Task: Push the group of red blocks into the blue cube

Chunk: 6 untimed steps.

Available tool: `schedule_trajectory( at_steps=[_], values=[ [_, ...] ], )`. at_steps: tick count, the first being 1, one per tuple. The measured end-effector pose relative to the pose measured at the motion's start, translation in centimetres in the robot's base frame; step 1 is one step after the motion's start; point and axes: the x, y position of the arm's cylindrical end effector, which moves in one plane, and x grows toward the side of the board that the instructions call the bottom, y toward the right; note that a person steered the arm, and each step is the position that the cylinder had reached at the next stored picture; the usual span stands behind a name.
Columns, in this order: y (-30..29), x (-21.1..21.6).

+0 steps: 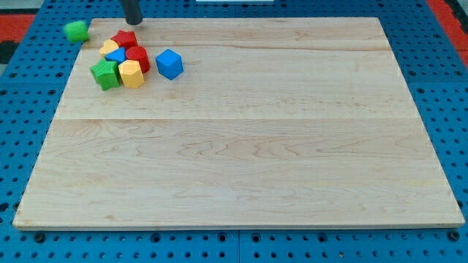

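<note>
My tip [134,22] shows at the view's top left, just above and slightly right of the block cluster, apart from it. A red star-shaped block [125,39] is the nearest block to it. A second red block [140,57] sits just below, touching a blue block [116,55] and a yellow hexagonal block [131,74]. The blue cube [169,63] stands alone just right of the cluster, a small gap from the second red block.
A green block [76,30] lies by the board's top-left corner, left of the cluster. The wooden board [248,139] rests on a blue perforated table [446,109].
</note>
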Motion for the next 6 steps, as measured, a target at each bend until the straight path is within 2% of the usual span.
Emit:
schedule_trajectory(
  at_steps=[1,3,4,6],
  values=[
    [0.2,0.0],
    [-2.8,7.0],
    [-1.4,11.4],
    [4.1,11.7]
  ],
)
